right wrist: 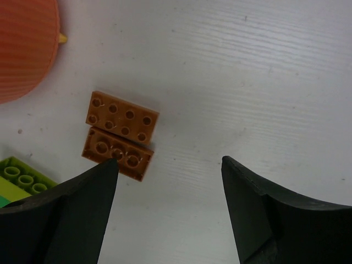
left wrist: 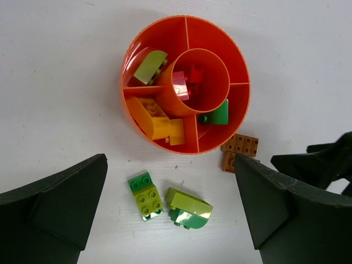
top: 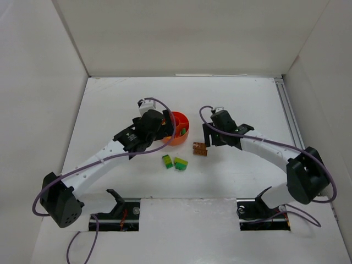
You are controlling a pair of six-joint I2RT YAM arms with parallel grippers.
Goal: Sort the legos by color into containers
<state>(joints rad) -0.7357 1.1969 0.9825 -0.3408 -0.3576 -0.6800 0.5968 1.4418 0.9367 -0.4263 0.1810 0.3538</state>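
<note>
I'm looking down on a white table [top: 247, 99] boxed in by plain white panels: a far wall [top: 187, 33], a left wall [top: 33, 99] and a right wall [top: 330, 82]. A pale rail [top: 289, 118] runs along the table's right edge. The light is soft and even, and the shadows are faint.

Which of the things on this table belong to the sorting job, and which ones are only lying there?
Belong to the job:
- orange dish
- sorted in it: lime brick, red brick, yellow bricks, green brick
- loose green-and-lime bricks
- loose brown bricks

Only lying there:
- purple cable
- metal rail at the table's right edge
</note>
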